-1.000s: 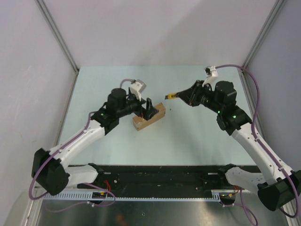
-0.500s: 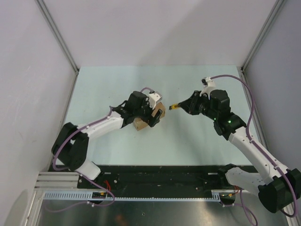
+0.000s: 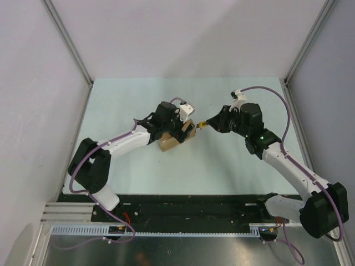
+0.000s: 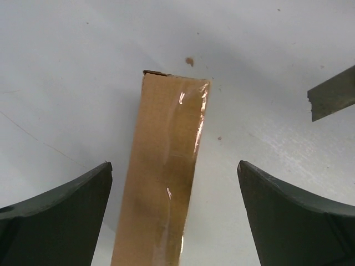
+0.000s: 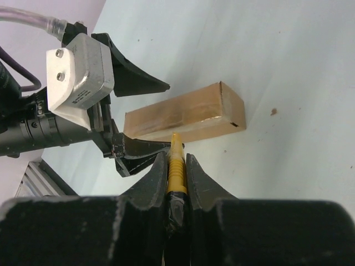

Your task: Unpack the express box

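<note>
The brown cardboard express box [image 5: 183, 113] is best pinned by the left gripper [image 4: 173, 166] (spread astride it). Its tape [image 4: 197, 119] is then slit by the yellow utility knife [image 5: 176, 169] clamped in the right gripper [image 5: 176, 157].

Our left arm stretches to the frame's centre, the left gripper [image 3: 184, 131] with its jaws spread wide. Our right gripper [image 3: 209, 124], just right of it, has its jaws clamped on a utility knife [image 5: 176, 166].

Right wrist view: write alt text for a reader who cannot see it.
The right gripper is shut on a yellow-and-black utility knife whose tip points at the long side of a brown cardboard express box lying on a pale table. The left gripper, open, straddles the box's left end.
</note>
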### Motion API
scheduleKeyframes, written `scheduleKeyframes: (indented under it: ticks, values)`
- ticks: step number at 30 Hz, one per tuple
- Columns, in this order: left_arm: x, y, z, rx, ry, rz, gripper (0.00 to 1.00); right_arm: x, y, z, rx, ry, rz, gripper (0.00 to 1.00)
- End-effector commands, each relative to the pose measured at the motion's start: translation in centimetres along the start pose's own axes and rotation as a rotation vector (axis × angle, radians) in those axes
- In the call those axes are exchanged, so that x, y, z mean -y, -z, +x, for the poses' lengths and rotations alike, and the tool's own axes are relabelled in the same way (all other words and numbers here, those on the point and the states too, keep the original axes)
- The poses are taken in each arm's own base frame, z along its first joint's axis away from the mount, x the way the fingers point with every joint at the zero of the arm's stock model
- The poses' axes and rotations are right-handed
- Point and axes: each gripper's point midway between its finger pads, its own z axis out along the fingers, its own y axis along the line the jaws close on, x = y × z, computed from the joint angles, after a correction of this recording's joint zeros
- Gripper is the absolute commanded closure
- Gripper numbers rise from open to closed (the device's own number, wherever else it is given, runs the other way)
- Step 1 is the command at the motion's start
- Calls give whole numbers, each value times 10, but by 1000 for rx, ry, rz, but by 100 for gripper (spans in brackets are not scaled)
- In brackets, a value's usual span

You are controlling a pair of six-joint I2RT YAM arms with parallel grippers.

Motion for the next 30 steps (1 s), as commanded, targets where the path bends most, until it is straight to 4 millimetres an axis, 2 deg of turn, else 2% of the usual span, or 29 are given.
scheduleKeyframes:
  ticks: [1,4,9,14,19,22,23,26,30]
  values:
    - [-12,-3,-18,15,-67,-33,1,-3,-8,-21,76,43,-30,100]
    - [-12,-14,-14,-10,-51,-28,2,3,-15,-23,85,42,-23,100]
    - [-13,-19,-11,-25,-56,-24,6,11,-36,-24,111,39,-23,100]
    - [-16,-25,-2,-57,-92,-30,4,18,-52,-22,115,38,-22,100]
    - [-19,-32,-4,-57,-85,-26,3,29,-63,-25,138,41,-9,100]
    - [-19,-35,-2,-59,-78,-11,10,36,-69,-27,149,38,-3,100]
    - [-19,-35,-3,-54,-76,-7,19,38,-70,-27,150,39,-2,100]
    - [-17,-34,-1,-52,-62,27,35,44,-78,-19,128,36,0,100]
    - [-15,-31,4,-55,-65,46,43,46,-82,-13,109,37,0,100]
